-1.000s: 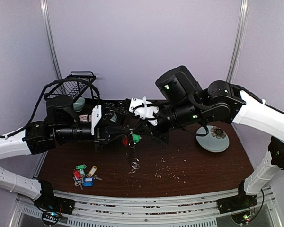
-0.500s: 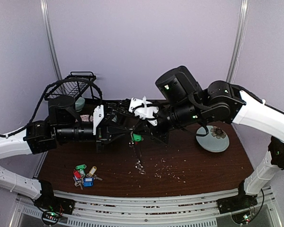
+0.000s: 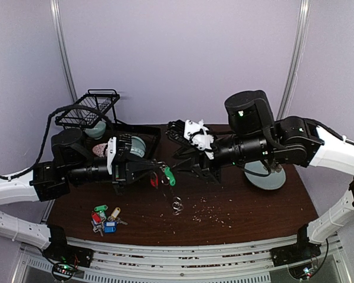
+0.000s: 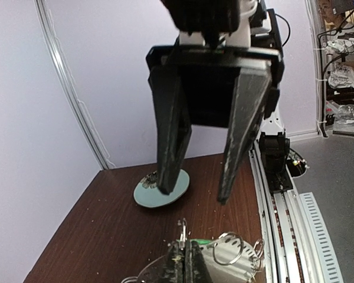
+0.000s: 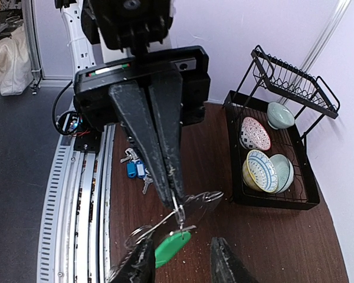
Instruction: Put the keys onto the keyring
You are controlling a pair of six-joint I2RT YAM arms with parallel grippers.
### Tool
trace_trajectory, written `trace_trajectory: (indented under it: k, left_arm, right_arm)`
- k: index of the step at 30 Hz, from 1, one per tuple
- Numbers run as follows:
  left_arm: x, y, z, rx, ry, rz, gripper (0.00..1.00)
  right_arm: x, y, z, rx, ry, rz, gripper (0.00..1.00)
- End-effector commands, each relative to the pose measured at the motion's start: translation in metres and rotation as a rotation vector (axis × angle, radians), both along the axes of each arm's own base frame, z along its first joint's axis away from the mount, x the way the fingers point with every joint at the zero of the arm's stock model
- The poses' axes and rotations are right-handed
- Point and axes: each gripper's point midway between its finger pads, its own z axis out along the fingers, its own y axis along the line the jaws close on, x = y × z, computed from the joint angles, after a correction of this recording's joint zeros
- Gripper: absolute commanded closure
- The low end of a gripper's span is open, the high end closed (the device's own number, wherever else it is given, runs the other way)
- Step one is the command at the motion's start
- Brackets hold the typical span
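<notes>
My left gripper (image 3: pixel 159 171) is shut on a small wire ring of the keyring (image 4: pixel 247 267) and holds it above the table. A key with a green tag (image 3: pixel 169 175) hangs from that ring, and a red tag (image 3: pixel 154 180) shows beside it. More wire rings dangle lower (image 3: pixel 177 205). My right gripper (image 3: pixel 182 162) faces the left one, open, its two fingers to the right of the green tag (image 5: pixel 170 248) and not touching it. Several loose keys (image 3: pixel 106 217) with green, red, blue and tan tags lie on the table at the front left.
A pale green plate (image 3: pixel 265 177) stands at the right under the right arm. A black wire rack (image 3: pixel 91 106) and a black tray with bowls (image 5: pixel 265 153) sit at the back left. Crumbs dot the brown table (image 3: pixel 236 206).
The right gripper has opened, let go, and drawn back to the right. The left gripper still holds the keyring, whose dangling rings swung slightly right.
</notes>
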Motion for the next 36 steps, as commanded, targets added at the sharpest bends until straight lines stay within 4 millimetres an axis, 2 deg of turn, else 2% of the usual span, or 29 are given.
trace_trajectory:
  k: [1, 4, 10, 23, 30, 36]
  left_arm:
    - [-0.013, 0.000, 0.036, -0.142, -0.076, -0.073, 1.00]
    - [-0.014, 0.000, 0.037, -0.150, -0.080, -0.082, 1.00]
    - [-0.014, 0.002, 0.040, -0.198, -0.076, -0.077, 1.00]
    - [-0.009, 0.007, 0.046, -0.258, -0.057, -0.040, 1.00]
    - [-0.002, 0.005, 0.045, -0.276, -0.058, -0.007, 1.00]
    - [-0.001, 0.000, 0.055, -0.327, -0.070, -0.022, 1.00]
  right_arm:
    - [0.011, 0.007, 0.011, 0.101, -0.001, -0.012, 0.67]
    - [0.015, 0.006, 0.009, 0.116, 0.017, 0.009, 0.67]
    - [0.006, 0.015, 0.001, 0.130, 0.064, 0.083, 0.73]
    - [0.000, 0.024, -0.011, 0.159, 0.125, 0.114, 0.73]
    - [0.005, 0.031, -0.019, 0.210, 0.162, 0.086, 0.94]
    - [0.002, 0.034, -0.036, 0.226, 0.214, 0.080, 1.00]
